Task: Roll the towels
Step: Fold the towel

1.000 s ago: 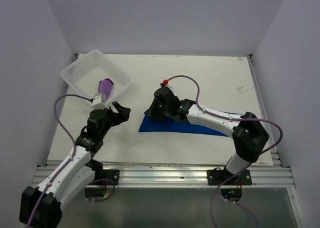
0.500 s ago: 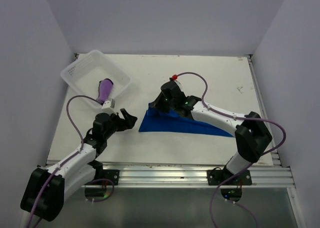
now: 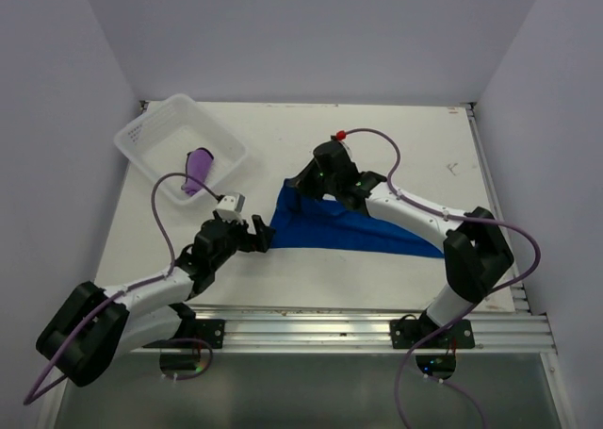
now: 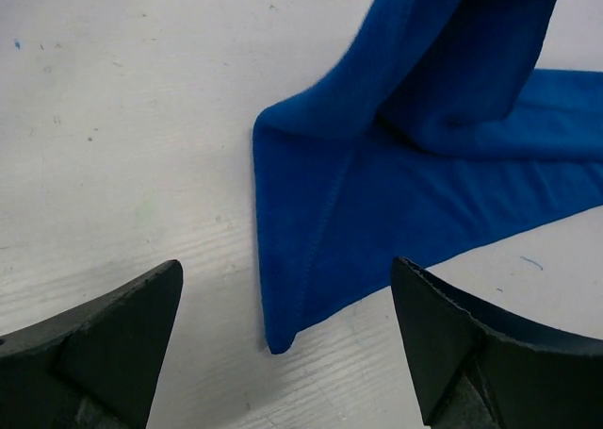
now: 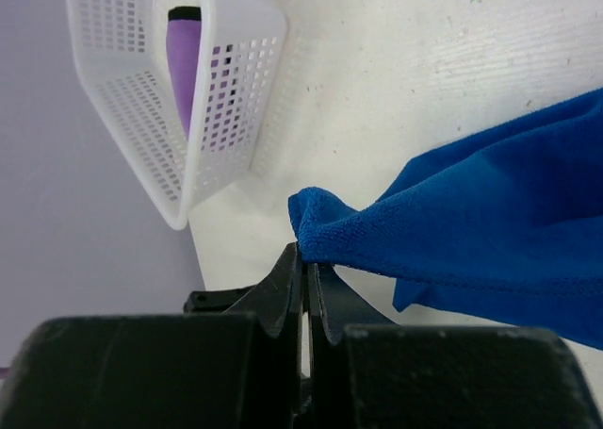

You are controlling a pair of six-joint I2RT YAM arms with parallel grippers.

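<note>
**Blue towel pinched by right fingers**

Top external: a corner of the blue towel (image 3: 349, 226) is held raised off the worktop (image 3: 396, 146) by the closed right fingers (image 3: 306, 181). The purple towel (image 3: 198, 170) is seen in the basket (image 3: 151, 132), beyond the left fingers (image 3: 259, 233).

Left wrist: these fingers are spread wide with nothing held, and a flat blue corner lies between them.

Right wrist: a blue fold is clamped at the fingertips.

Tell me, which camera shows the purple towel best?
The top external view: the purple towel lies rolled in the white basket, seen clearly from above. The right wrist view shows the purple towel only partly, behind the basket's mesh wall. The left wrist view does not show it.
</note>
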